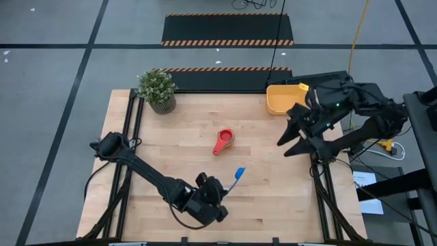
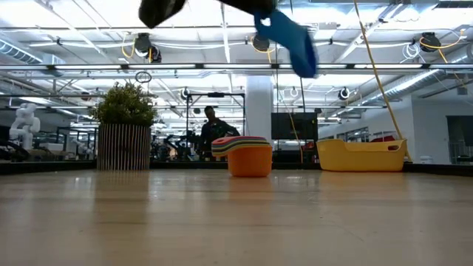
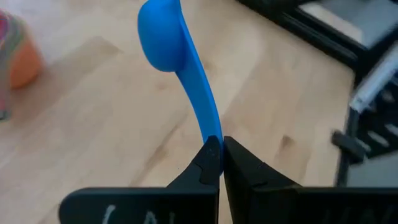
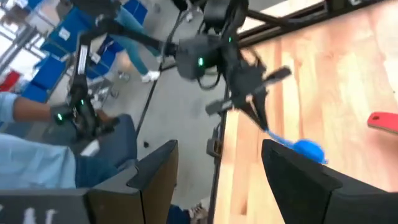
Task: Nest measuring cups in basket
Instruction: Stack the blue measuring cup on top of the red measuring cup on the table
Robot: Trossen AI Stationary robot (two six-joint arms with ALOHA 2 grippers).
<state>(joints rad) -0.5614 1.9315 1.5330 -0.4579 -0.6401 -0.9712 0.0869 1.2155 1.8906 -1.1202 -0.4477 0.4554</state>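
Note:
A blue measuring cup point(image 3: 160, 34) hangs high above the table's near middle, with my left gripper point(image 3: 221, 152) shut on its handle. In the high view this cup point(image 1: 237, 175) shows just beyond the gripper point(image 1: 227, 188). A nested stack of measuring cups point(image 1: 224, 141), red on top and orange at the bottom point(image 2: 247, 157), stands on the table's middle. The yellow basket point(image 1: 283, 99) sits at the far right. My right gripper point(image 1: 284, 147) hovers open above the table's right side, touching nothing. My left gripper pinches the free end of the blue cup's flat handle point(image 3: 210, 134) between its two fingertips. The handle runs on in line with the fingers, with the round bowl point(image 3: 158, 37) at the far end. The cup is lifted clear of the table point(image 2: 292, 37).
A potted green plant point(image 1: 157, 89) stands at the far left corner. Bare wood lies between the stack and the basket point(image 2: 362, 155). Beyond the table's left edge, a person point(image 4: 37, 162) shows in the right wrist view.

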